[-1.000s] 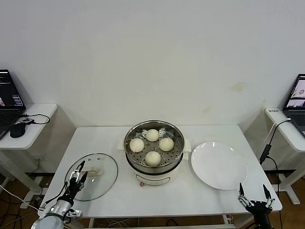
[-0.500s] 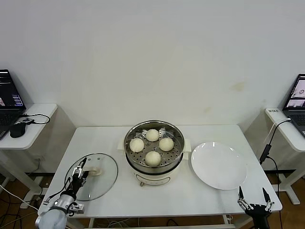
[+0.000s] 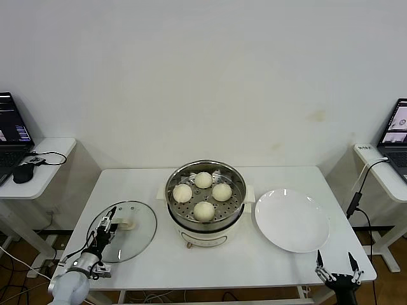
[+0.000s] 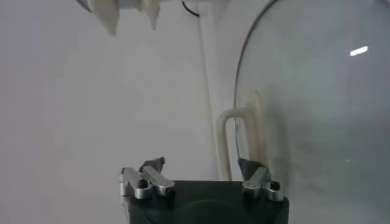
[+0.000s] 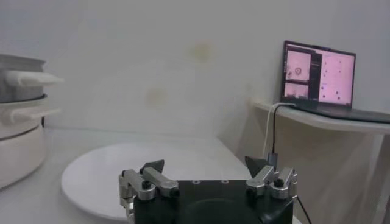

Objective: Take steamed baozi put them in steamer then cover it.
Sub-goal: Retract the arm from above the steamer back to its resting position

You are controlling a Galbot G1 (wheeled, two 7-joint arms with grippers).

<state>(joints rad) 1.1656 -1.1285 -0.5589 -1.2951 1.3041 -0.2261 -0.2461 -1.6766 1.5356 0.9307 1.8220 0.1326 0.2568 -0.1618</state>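
Note:
Four cream-white baozi point(image 3: 203, 193) sit on the perforated tray inside the steel steamer point(image 3: 205, 204) at the table's middle. The glass cover point(image 3: 130, 232) lies flat on the table to the steamer's left, its cream handle point(image 3: 130, 224) up. My left gripper point(image 3: 105, 227) is open and hovers at the cover's near-left side, close to the handle; in the left wrist view the handle point(image 4: 242, 141) lies just ahead of the gripper point(image 4: 203, 165). My right gripper point(image 3: 334, 268) is open and empty, low at the table's front right corner, also seen in the right wrist view point(image 5: 207, 166).
An empty white plate point(image 3: 292, 220) lies right of the steamer and shows in the right wrist view point(image 5: 140, 176). Side desks with laptops stand at far left point(image 3: 13, 127) and far right point(image 3: 397, 130). A cable point(image 3: 357, 190) hangs by the table's right edge.
My left gripper has moved forward over the cover toward its handle. My right gripper has sunk a little lower at the front right corner. The baozi have not moved, but the cover has shifted slightly toward the back.

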